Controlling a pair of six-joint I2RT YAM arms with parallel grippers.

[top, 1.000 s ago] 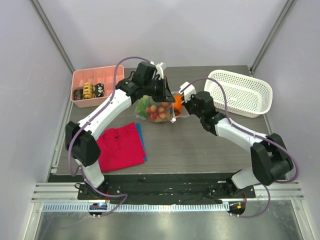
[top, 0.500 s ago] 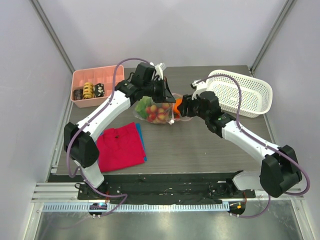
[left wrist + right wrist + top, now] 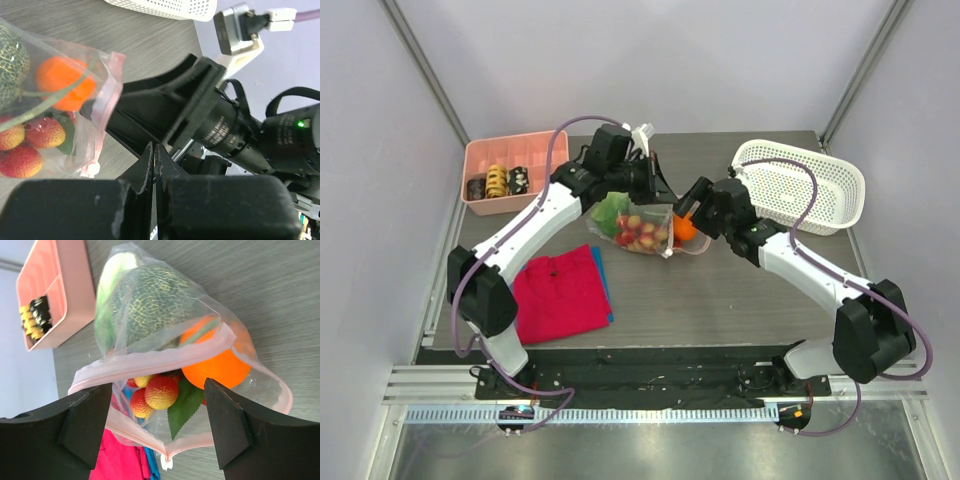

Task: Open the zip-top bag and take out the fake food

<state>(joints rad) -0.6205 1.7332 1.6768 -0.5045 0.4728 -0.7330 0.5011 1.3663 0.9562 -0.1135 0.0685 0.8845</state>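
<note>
The zip-top bag (image 3: 632,228) lies on the table with its pink zip mouth (image 3: 150,360) gaping toward my right gripper. Inside is the fake food: an orange ball (image 3: 220,365), red-yellow berries (image 3: 161,391), a green leaf (image 3: 185,410) and a netted green melon (image 3: 150,305). My right gripper (image 3: 160,425) is open just in front of the mouth, a finger on each side and nothing between them. My left gripper (image 3: 154,150) is shut above the bag's far edge (image 3: 107,100). No plastic shows between its fingers.
A pink tray (image 3: 505,175) with small rolls stands at the back left. The white lattice basket (image 3: 800,185) is at the back right, behind the right arm. A red cloth (image 3: 560,290) lies over a blue one, in front of the bag on the left.
My right gripper has opened from nearly shut and swung round to face the bag's mouth. The bag has settled, with the orange ball lower and further right. The left arm has hardly moved.
</note>
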